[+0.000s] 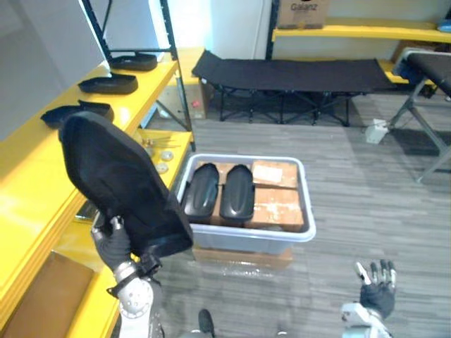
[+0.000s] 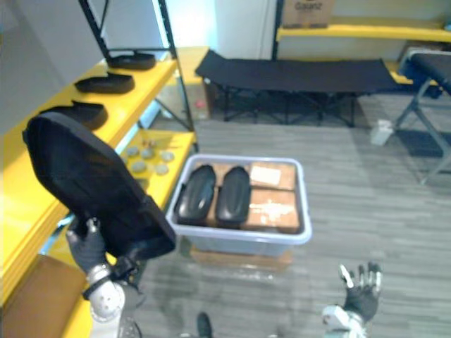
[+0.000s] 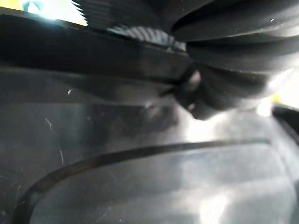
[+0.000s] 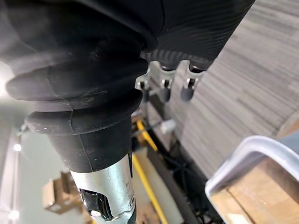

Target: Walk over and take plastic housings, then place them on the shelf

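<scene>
A large black housing (image 1: 116,183) stands tilted, clutched at its lower end by the left hand (image 1: 113,243). Two housings (image 1: 199,190) lie side by side in a grey bin (image 1: 243,238). Three housings (image 1: 108,84) rest along the yellow shelf (image 1: 28,176).

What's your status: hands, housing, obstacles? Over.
Left hand shut on large black plastic housing, held beside yellow shelf. Right hand open, low. Three black housings already on shelf ahead.
</scene>
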`<state>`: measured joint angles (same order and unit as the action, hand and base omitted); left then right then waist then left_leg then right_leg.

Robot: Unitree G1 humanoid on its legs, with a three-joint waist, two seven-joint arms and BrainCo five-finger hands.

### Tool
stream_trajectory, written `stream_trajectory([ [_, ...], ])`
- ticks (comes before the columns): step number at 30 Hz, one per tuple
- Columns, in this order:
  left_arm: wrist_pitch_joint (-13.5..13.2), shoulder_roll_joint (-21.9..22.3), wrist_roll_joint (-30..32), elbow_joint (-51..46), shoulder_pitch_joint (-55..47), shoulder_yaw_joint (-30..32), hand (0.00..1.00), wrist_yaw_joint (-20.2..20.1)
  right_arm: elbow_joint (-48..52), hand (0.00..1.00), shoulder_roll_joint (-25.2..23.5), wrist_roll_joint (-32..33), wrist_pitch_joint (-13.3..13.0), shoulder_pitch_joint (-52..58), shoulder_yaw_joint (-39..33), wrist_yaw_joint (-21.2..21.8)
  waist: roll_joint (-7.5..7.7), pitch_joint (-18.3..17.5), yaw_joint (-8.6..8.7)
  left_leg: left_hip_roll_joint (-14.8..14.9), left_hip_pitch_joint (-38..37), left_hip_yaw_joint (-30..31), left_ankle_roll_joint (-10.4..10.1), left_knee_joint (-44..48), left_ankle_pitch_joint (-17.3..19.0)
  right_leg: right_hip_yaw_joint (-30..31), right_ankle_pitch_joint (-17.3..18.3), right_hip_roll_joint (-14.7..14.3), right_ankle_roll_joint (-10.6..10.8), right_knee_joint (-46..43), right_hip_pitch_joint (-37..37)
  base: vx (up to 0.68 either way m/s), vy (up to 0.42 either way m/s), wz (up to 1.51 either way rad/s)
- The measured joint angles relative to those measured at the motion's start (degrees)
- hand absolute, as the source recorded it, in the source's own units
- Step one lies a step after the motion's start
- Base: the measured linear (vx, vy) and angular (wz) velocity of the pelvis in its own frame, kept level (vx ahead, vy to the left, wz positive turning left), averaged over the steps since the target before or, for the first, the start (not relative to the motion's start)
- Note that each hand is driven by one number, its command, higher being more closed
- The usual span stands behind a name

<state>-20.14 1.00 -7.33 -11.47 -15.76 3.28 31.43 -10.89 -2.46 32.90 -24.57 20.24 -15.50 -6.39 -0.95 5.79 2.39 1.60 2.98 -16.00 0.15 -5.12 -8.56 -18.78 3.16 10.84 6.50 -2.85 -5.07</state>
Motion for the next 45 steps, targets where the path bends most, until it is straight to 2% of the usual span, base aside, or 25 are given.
stream_trajectory([
  [4, -0.01, -0.63, 1.73, -3.70, 0.14, 1.49, 1.00, 4.09, 1.84, 0.00, 1.43, -2.27, 0.94, -5.22, 3.27, -0.07, 0.10, 0.06, -0.29, -0.54, 0.13, 1.61, -0.03, 0.00, -0.02, -1.69, 0.02, 0.12, 0.03, 0.54, -1.16, 0.03, 0.012, 0.17],
  [7, 0.00, -0.54, 2.57, -6.11, 0.13, 4.31, 1.00, 6.18, 2.00, 0.00, 2.81, -2.47, 1.73, -7.84, 5.15, 0.46, 0.23, 0.09, -1.83, -1.09, 0.31, 3.97, -0.15, 0.00, -0.11, -3.89, 0.28, 0.19, 0.27, 0.78, -2.43, 0.03, 0.003, 0.45],
  [9, 0.03, -0.44, 3.75, -8.37, -0.42, 8.76, 1.00, 7.26, 2.00, 0.00, 3.29, -2.30, 2.56, -10.00, 7.14, 2.20, 0.22, 0.08, -3.51, -1.87, 0.95, 7.31, -0.59, 0.01, -0.47, -7.50, 1.05, 0.32, 0.58, 0.61, -3.80, 0.04, -0.011, 0.76],
  [10, 0.02, -0.37, 3.16, -9.10, -0.81, 10.20, 1.00, 6.90, 2.00, 0.00, 3.32, -0.99, 2.77, -10.75, 7.93, 3.26, 0.28, 0.12, -3.73, -2.16, 1.25, 8.34, -0.82, 0.01, -0.66, -8.64, 1.19, 0.31, 0.64, 0.62, -4.18, 0.03, -0.018, 0.78],
  [12, -0.57, 0.25, -0.18, -10.56, -2.92, 14.86, 1.00, 4.18, 1.69, 0.00, 3.31, 2.34, 3.69, -13.81, 10.29, 4.58, 0.40, 0.13, -5.72, -3.08, 2.19, 12.36, -0.58, 0.01, -1.32, -12.85, 1.44, 0.14, 0.70, 0.57, -5.77, 0.04, -0.028, 0.88],
  [13, -0.68, 0.58, -0.93, -10.75, -3.53, 15.79, 1.00, 3.61, 1.54, 0.00, 3.31, 2.32, 3.75, -14.55, 10.75, 4.86, 0.48, 0.28, -6.32, -3.29, 2.32, 13.12, -0.63, 0.02, -1.44, -13.71, 1.49, 0.14, 0.70, 0.58, -6.20, 0.04, -0.023, 0.78],
  [15, -1.03, 2.58, -3.59, -10.93, -6.06, 18.86, 1.00, 1.62, 1.19, 0.00, 3.33, 2.15, 4.83, -16.88, 12.46, 5.31, 0.95, 0.43, -8.67, -4.35, 3.03, 16.30, -0.46, 0.02, -1.95, -17.04, 2.47, 0.10, 0.92, 0.18, -7.35, 0.02, -0.024, 0.79],
  [16, -1.03, 3.00, -4.07, -10.93, -6.66, 19.48, 1.00, 1.22, 1.09, 0.00, 3.32, 2.09, 5.09, -17.46, 13.26, 5.41, 1.01, 0.49, -9.12, -4.62, 3.13, 17.24, -0.36, 0.03, -2.10, -17.76, 2.75, 0.15, 0.74, -0.07, -7.65, 0.01, -0.022, 0.77],
  [18, -1.08, 4.39, -4.15, -10.94, -8.48, 21.65, 1.00, -1.15, -0.12, 0.00, 3.34, -0.35, 6.14, -19.37, 15.52, 6.17, 1.70, 1.01, -11.03, -5.53, 3.09, 19.82, -0.32, 0.02, -2.37, -20.02, 3.93, 0.16, 0.68, -0.74, -8.99, -0.01, -0.019, 0.65],
  [21, -1.13, 4.47, -6.30, -10.92, -10.09, 22.84, 1.00, -4.57, -1.37, 0.00, 4.42, -5.99, 7.54, -22.41, 18.43, 6.97, 2.29, 1.52, -12.61, -5.89, 3.20, 21.57, -0.52, 0.02, -2.57, -21.36, 4.90, 0.02, 0.84, -1.53, -9.57, -0.06, -0.021, 0.37],
  [25, -1.08, 4.40, -6.12, -10.90, -10.18, 23.07, 1.00, -6.97, -1.36, 0.00, 7.70, -8.06, 9.18, -26.30, 19.89, 7.80, 2.30, 1.82, -13.02, -5.87, 3.08, 21.83, -0.46, 0.03, -2.54, -22.18, 5.85, -0.04, 1.01, -1.87, -9.93, -0.08, -0.009, 0.13],
  [30, -0.34, 4.38, -6.17, -10.52, -10.09, 24.19, 1.00, -5.22, -1.34, 0.00, 9.67, -7.91, 11.40, -29.70, 20.09, 7.76, 2.20, 1.88, -13.98, -4.35, 2.78, 18.72, -0.31, 0.08, -2.40, -18.74, 6.31, -0.07, 0.64, -3.19, -8.06, -0.05, -0.021, -0.30],
  [34, 1.59, 4.37, -6.37, -9.60, -8.43, 24.56, 1.00, -4.07, -0.67, 0.00, 9.70, -8.57, 13.45, -27.56, 20.07, 7.87, 2.35, 2.05, -13.23, -4.50, 2.58, 16.82, 0.35, 0.07, -1.94, -19.33, 6.21, -0.14, 0.79, -3.09, -8.93, 0.00, -0.008, 0.02],
  [36, 1.70, 4.30, -6.46, -9.37, -7.38, 24.35, 1.00, -4.39, -0.40, 0.00, 9.67, -9.84, 14.37, -25.67, 20.28, 8.01, 2.85, 2.37, -12.72, -4.97, 2.11, 16.90, 0.61, 0.05, -1.75, -20.35, 5.98, 0.18, 1.19, -3.08, -10.03, 0.00, -0.004, 0.20],
  [40, 1.09, 4.04, -5.98, -9.69, -6.66, 22.09, 1.00, -5.96, -0.22, 0.00, 9.70, -11.82, 14.33, -25.09, 20.24, 8.91, 2.64, 2.61, -12.46, -5.06, 2.17, 14.69, 1.20, 0.03, -1.30, -20.54, 6.03, 0.66, 1.11, -3.12, -10.07, -0.02, 0.007, 0.06],
  [43, -0.91, 3.76, -4.77, -12.49, -5.89, 20.14, 1.00, -8.71, 2.14, 0.00, 9.80, -11.91, 13.48, -24.66, 20.05, 9.86, 2.27, 3.33, -12.14, -5.28, 2.19, 12.87, 1.60, 0.04, -1.01, -20.50, 6.79, 1.42, 0.15, -3.83, -9.94, -0.02, 0.013, 0.03],
  [45, -1.48, 2.49, -3.20, -14.63, -4.39, 20.02, 1.00, -10.63, 3.88, 0.00, 9.83, -12.99, 12.95, -24.00, 19.48, 10.28, 2.45, 4.18, -11.28, -5.90, 2.44, 13.03, 1.73, 0.04, -0.93, -20.29, 8.24, 2.24, 0.29, -5.44, -9.56, -0.04, 0.013, 0.18],
])
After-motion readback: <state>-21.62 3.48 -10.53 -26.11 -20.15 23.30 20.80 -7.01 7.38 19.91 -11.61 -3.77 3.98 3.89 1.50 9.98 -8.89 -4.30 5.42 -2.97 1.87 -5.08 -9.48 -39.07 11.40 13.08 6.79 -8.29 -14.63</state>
